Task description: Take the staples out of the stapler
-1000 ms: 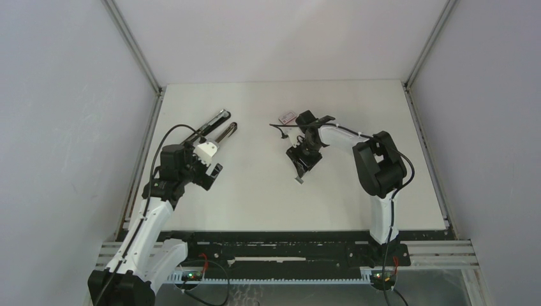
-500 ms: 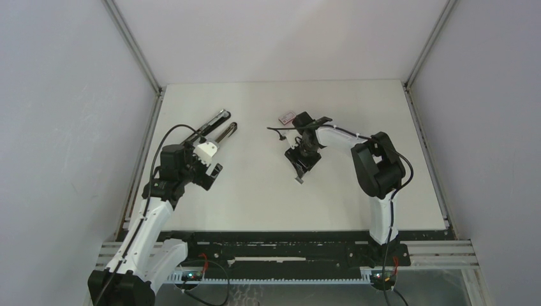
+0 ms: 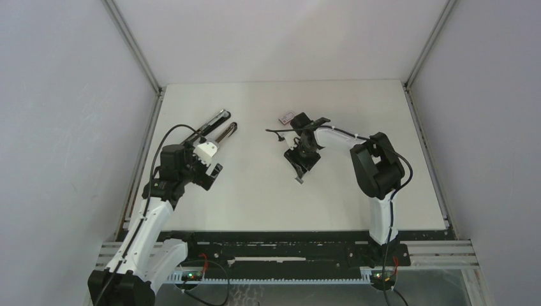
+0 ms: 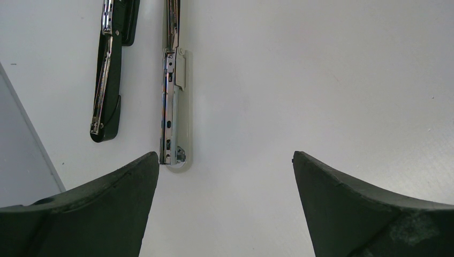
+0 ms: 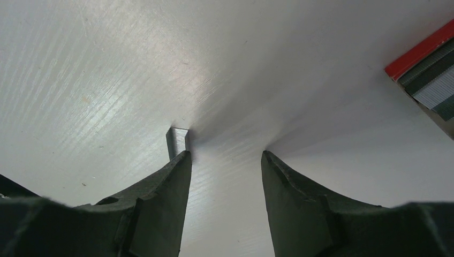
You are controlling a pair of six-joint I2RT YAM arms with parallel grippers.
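Two staplers lie at the table's far left, a black one [image 4: 110, 69] and a silver one [image 4: 171, 107] side by side. My left gripper [image 3: 203, 159] [image 4: 225, 155] is wide open just short of the silver stapler's near end and holds nothing. The staples [image 5: 176, 142] [image 3: 298, 181] are a tiny grey strip on the table near the middle. My right gripper [image 3: 300, 171] [image 5: 225, 152] stands tip-down on the table, partly open with only bare table between its fingers. The strip lies just past the left fingertip [image 5: 174, 176], outside the gap.
A small red-and-white box [image 3: 287, 117] [image 5: 428, 69] lies just beyond the right gripper. Grey walls close in the table [image 3: 357, 191] on the left, right and back. A cable [image 3: 275, 130] sticks out from the right wrist.
The right arm's wrist and elbow have drifted slightly left, with the fingertips still on the table. The left arm and the staplers have not moved.
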